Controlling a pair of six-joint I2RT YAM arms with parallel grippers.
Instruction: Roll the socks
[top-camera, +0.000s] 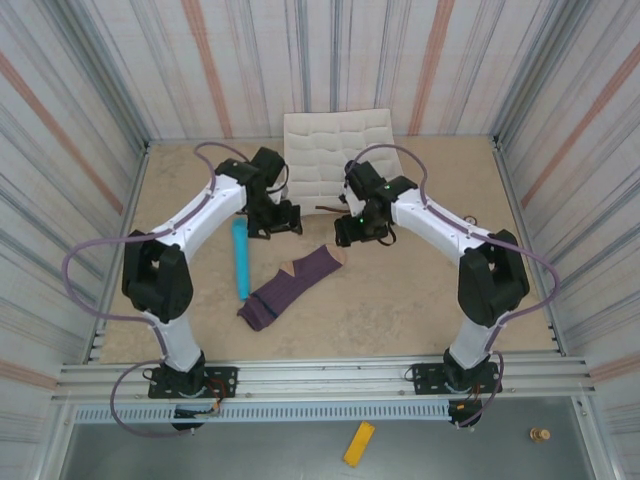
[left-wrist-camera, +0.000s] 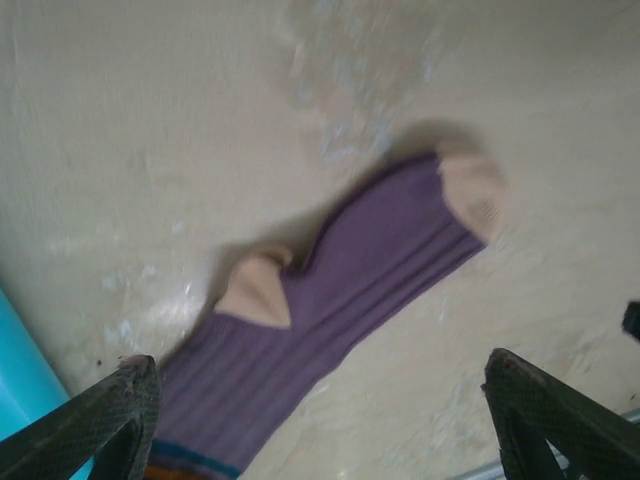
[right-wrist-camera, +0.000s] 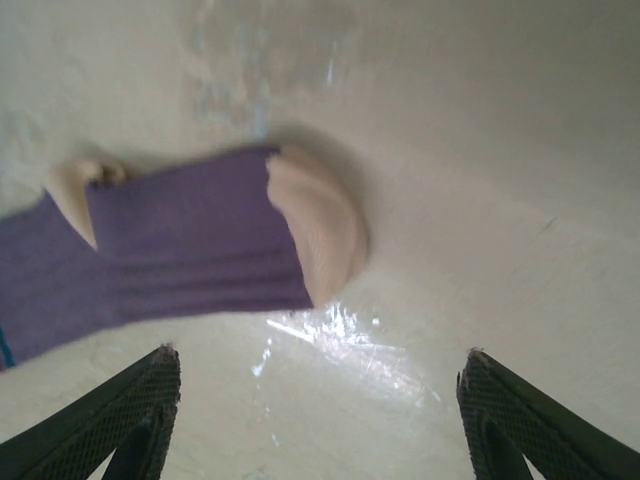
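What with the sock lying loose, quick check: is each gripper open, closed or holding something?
Left gripper: open, holding nothing.
Right gripper: open, holding nothing.

The beige counter (top-camera: 400, 300) carries several things. The purple socks (top-camera: 295, 285) lie flat near the middle, the tan toe towards the far right. A light blue cylinder (top-camera: 241, 260) lies just beside them on the left. A white quilted pad (top-camera: 325, 150) rests at the far edge.
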